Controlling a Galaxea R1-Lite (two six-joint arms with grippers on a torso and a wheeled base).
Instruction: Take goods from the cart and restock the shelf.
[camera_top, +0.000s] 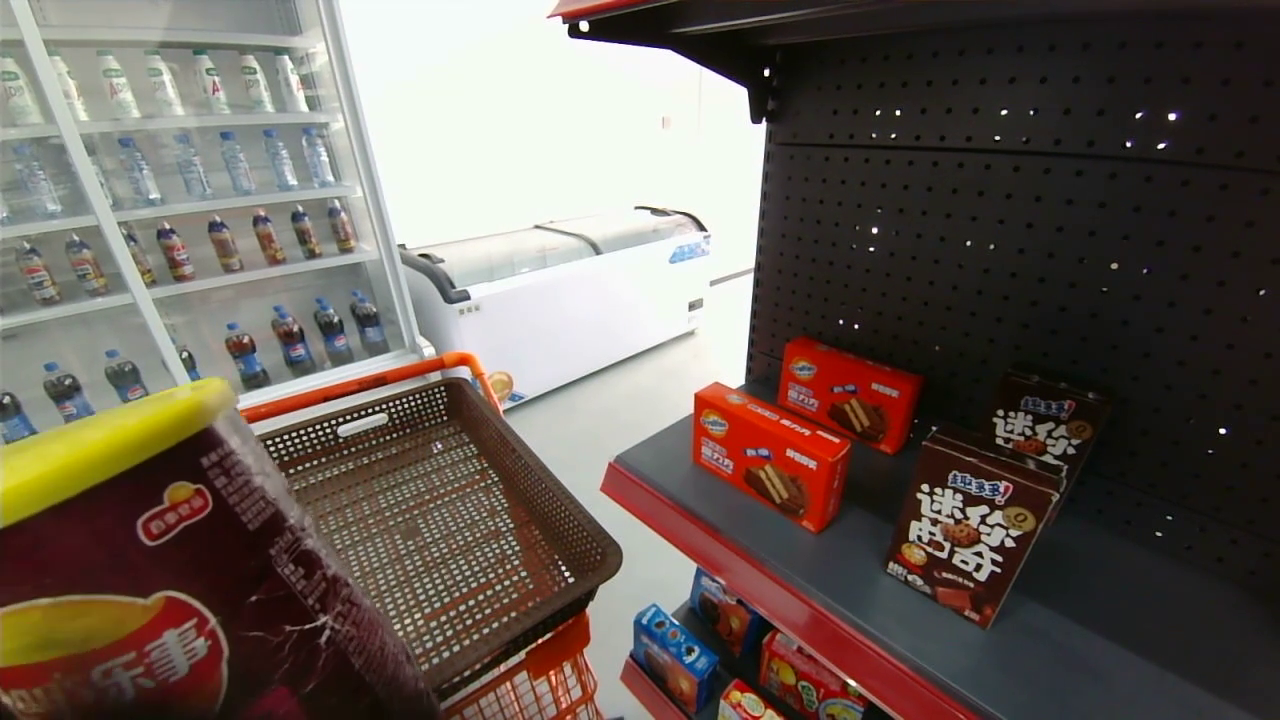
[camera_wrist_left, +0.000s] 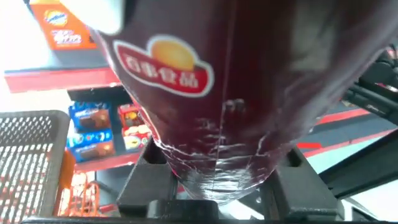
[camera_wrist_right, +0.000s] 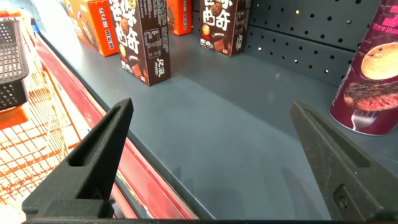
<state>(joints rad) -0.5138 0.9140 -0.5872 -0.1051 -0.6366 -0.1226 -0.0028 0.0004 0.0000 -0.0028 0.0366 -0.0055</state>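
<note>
On the left, the chip can (camera_top: 150, 570) with its yellow lid (camera_top: 100, 445) is up in the air, close to the head camera and above the near corner of the cart (camera_top: 400, 372). The left gripper (camera_wrist_left: 217, 180) has it. Its dark fingers (camera_wrist_left: 149, 183) are closed on the round wall, one on each side, and I think they hold it low, far from the lid. The can looks like a light paper tube. It is stiff, but a hard squeeze could dent it. Its skin is smooth and shiny, so it could slip. The chips inside break easily, so it must go down softly. It is tall and thin, so it may tip if it lands crooked. The best place to hold it is around the round side, with the bottom left free to stand on. Next comes the brown basket (camera_top: 560, 500) of the cart, with nothing in it. Then comes the shelf (camera_top: 870, 570), where two orange boxes (camera_top: 770, 455) and two brown boxes (camera_top: 970, 525) stand, with bare gray space to the right of them. The right gripper (camera_wrist_right: 211, 106) hangs over that bare space with its fingers spread wide and holding nothing. A second can (camera_wrist_right: 370, 87) stands upright on the shelf just past it.
</note>
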